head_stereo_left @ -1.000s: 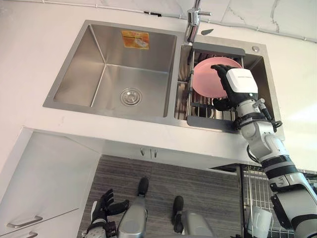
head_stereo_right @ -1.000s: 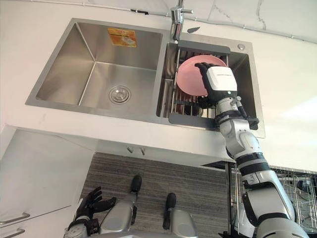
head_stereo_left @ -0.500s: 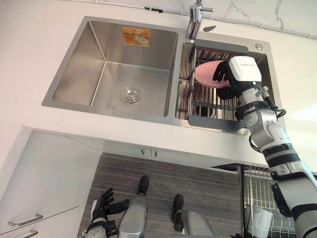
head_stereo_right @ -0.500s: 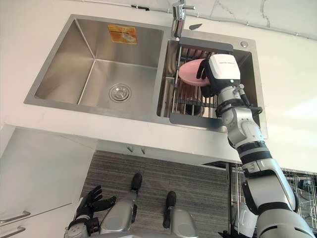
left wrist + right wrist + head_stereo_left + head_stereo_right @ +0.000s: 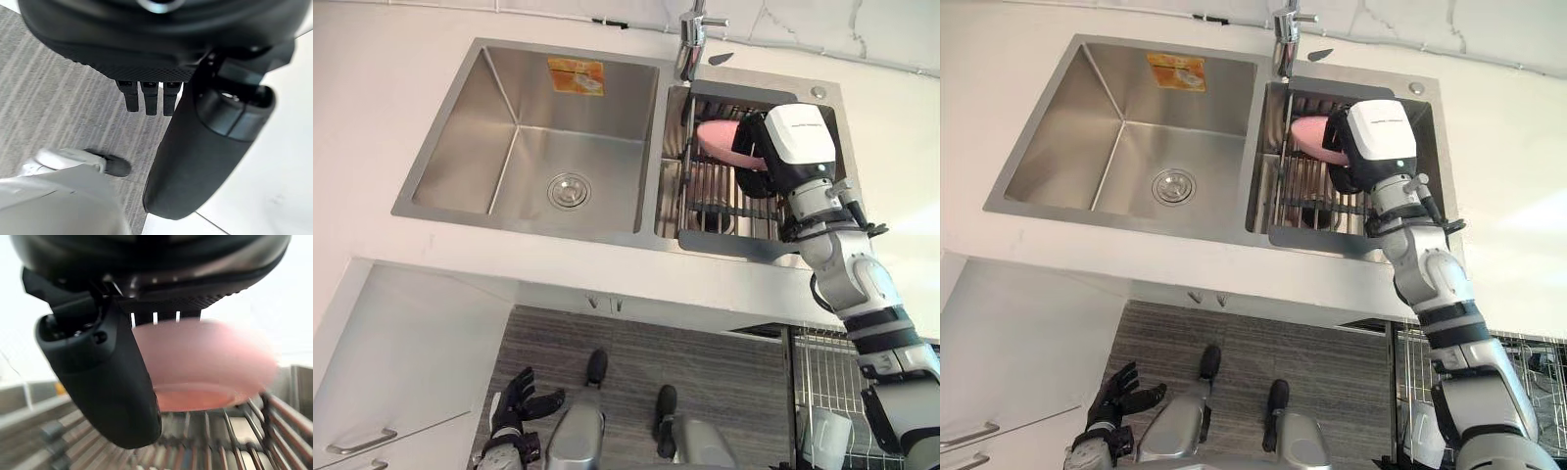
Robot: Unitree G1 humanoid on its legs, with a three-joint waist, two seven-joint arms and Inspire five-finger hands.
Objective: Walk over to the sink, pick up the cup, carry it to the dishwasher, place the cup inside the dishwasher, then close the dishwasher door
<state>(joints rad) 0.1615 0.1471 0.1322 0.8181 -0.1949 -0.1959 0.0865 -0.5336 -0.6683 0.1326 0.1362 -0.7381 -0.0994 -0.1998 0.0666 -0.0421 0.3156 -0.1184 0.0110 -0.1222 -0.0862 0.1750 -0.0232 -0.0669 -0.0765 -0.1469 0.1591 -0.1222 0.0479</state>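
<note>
We see the right hand (image 5: 795, 140) over the right basin of the stainless steel double sink (image 5: 460, 147), clasping a shallow pink dish (image 5: 724, 143). To us the piece looks more like a dish than a cup. In the right wrist view the dark thumb (image 5: 110, 382) lies across the dish's near face. Only the bases of the fingers peep out beyond its upper rim, so the rest of the fingers are hidden behind it. The dish is blurred there and its edge is hard to trace. It sits tilted just above the grey wire drying rack (image 5: 707, 188) in that basin, and we cannot tell whether its lower edge touches the wires. The hand's white back covers the dish's right part in both eye views.

The left hand (image 5: 517, 399) hangs low over the grey wood-grain floor (image 5: 724, 367), fingers spread and straight, holding nothing.

The chrome tap (image 5: 692, 41) is cut off at the top edge. A metal wire basket (image 5: 818, 377) at the lower right is cut off too, and a pale object in it is too small for us to name.
</note>
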